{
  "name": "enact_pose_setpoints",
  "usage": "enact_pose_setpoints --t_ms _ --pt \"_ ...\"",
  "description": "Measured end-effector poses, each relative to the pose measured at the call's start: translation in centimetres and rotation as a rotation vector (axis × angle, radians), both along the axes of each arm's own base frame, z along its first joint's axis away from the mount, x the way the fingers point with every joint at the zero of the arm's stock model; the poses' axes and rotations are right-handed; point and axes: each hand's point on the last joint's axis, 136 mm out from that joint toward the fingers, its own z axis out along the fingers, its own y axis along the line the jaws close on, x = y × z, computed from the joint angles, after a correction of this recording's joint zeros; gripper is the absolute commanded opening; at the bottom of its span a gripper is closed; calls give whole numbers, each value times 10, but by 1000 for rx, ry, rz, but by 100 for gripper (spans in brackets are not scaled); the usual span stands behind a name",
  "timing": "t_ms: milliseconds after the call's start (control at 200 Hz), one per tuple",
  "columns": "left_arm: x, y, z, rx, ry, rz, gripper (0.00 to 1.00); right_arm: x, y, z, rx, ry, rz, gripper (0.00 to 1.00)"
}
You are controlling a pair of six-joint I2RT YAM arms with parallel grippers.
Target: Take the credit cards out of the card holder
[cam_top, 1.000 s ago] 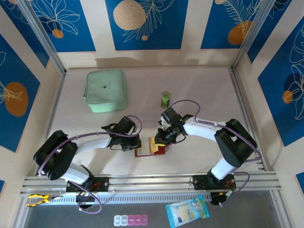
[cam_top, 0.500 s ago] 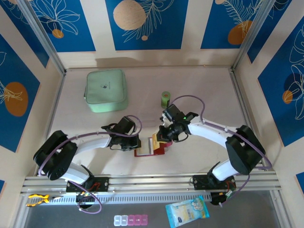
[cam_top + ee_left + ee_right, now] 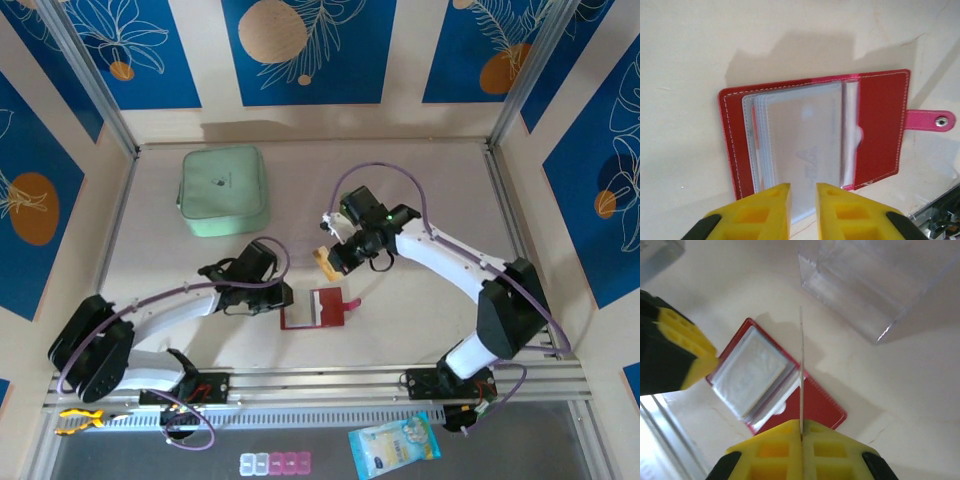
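Observation:
The red card holder lies open and flat on the table, its snap tab pointing right and its greyish clear sleeves facing up. My left gripper sits at its left edge, the yellow fingers a little apart, open, with nothing clamped between them. My right gripper hovers behind the holder, shut on an orange-tan credit card. In the right wrist view that card shows edge-on above the holder, pinched in the shut gripper.
A mint-green zip case lies at the back left. A clear plastic box stands on the table beyond the holder. A pill box and a packet lie below the rail at the near edge.
The right gripper pulled the orange-tan card out of the holder and carried it up and toward the back. The holder dropped flat. The left gripper opened slightly and eased back left.

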Motion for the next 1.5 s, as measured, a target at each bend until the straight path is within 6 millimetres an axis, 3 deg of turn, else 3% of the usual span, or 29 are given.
enact_pose_setpoints --t_ms 420,655,940,1321,1501 --pt "-7 41 5 -4 -43 99 28 65 22 2 -213 -212 460 0" --pt "-10 62 3 -10 -51 160 30 87 37 -9 -264 -214 608 0" --pt "-12 75 2 -12 -43 204 31 91 43 -28 -293 -170 707 0" --pt "-11 78 3 -26 -30 219 31 74 44 -54 -313 -71 799 0" --pt "-11 77 3 -33 -25 216 31 71 47 -62 -294 -49 813 6"
